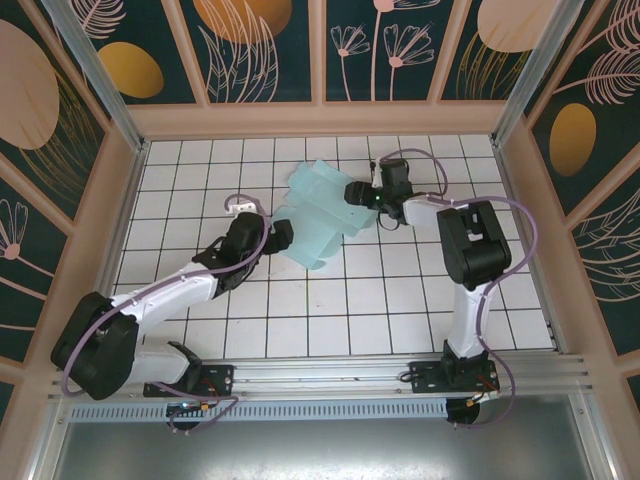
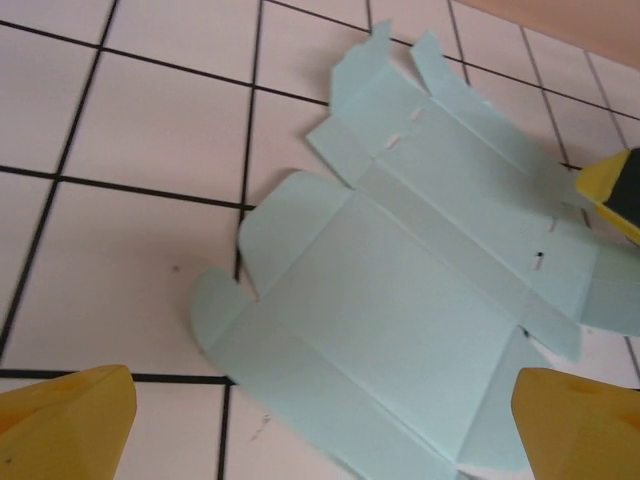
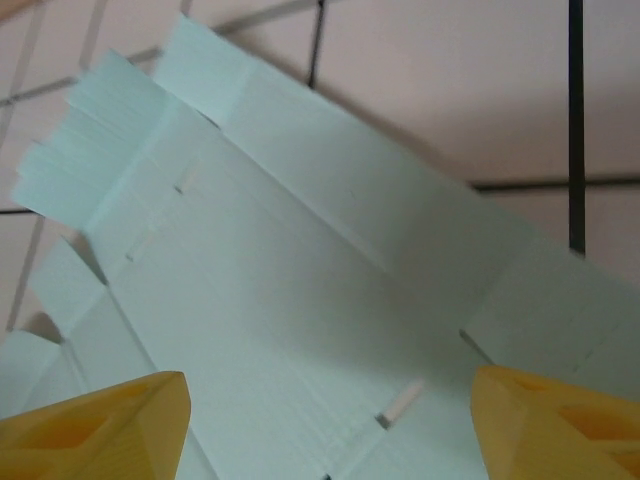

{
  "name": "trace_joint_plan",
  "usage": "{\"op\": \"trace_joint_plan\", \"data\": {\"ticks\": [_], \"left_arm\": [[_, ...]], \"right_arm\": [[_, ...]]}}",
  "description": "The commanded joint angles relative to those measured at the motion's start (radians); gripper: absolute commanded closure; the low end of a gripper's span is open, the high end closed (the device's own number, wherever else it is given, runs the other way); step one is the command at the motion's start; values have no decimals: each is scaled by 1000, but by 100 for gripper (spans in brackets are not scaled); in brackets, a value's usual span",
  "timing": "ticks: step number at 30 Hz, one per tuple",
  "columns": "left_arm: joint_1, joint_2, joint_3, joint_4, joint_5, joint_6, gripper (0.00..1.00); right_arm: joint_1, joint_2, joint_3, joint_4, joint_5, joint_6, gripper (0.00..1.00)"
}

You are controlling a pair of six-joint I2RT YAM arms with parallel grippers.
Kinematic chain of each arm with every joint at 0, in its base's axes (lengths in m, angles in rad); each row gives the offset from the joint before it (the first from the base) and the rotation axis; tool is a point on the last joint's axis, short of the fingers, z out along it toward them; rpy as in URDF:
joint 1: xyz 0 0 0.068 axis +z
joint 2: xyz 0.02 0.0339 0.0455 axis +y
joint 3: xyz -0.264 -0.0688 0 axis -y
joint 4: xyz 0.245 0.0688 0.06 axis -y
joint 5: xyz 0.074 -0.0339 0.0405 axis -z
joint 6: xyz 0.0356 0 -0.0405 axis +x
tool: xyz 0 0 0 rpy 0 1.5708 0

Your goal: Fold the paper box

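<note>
Facing the paper box (image 1: 318, 218), unfolded on the tiled table (image 1: 300, 310) at my twelve o'clock: my left gripper (image 1: 283, 235) spread wide at its eight o'clock, my right gripper (image 1: 353, 194) parted over its two o'clock panel; folding barely begun, I judge, and next a flap wants pinching along its crease.

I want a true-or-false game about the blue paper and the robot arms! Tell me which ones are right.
1. The paper box is light blue. True.
2. The paper box is already folded shut. False: it lies opened out, with its flaps spread.
3. The left gripper is open. True.
4. The table is plain green. False: it has white tiles with dark lines.
5. The right gripper is far from the paper box. False: it is right over it.
</note>
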Motion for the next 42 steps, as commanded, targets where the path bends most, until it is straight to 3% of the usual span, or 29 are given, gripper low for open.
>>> {"op": "trace_joint_plan", "data": {"ticks": [1,9,14,17,20,24,26,30,32,34,42], "left_arm": [[2,-45,-10,-1,-66,-13,3],[3,21,33,37,-39,13,2],[0,109,91,68,42,17,2],[1,160,120,93,118,8,4],[-6,224,151,119,210,-9,18],[-25,334,216,136,328,-33,34],[-41,388,257,147,371,-39,50],[-91,518,402,60,333,20,82],[-100,566,449,41,343,32,92],[-101,606,463,41,345,27,99],[-93,688,421,8,318,23,100]], "right_arm": [[6,-9,-47,5,-7,76,26],[48,-238,-399,134,5,169,26],[118,-415,-639,247,14,342,23],[174,-533,-714,297,-5,370,20],[182,-635,-697,198,60,308,20],[127,-705,-661,108,111,190,11],[73,-715,-659,113,96,175,1],[-43,-685,-629,129,14,150,1],[-78,-650,-595,110,-7,128,1],[-107,-593,-541,66,-26,111,1],[-137,-452,-467,89,-158,62,3]]}}
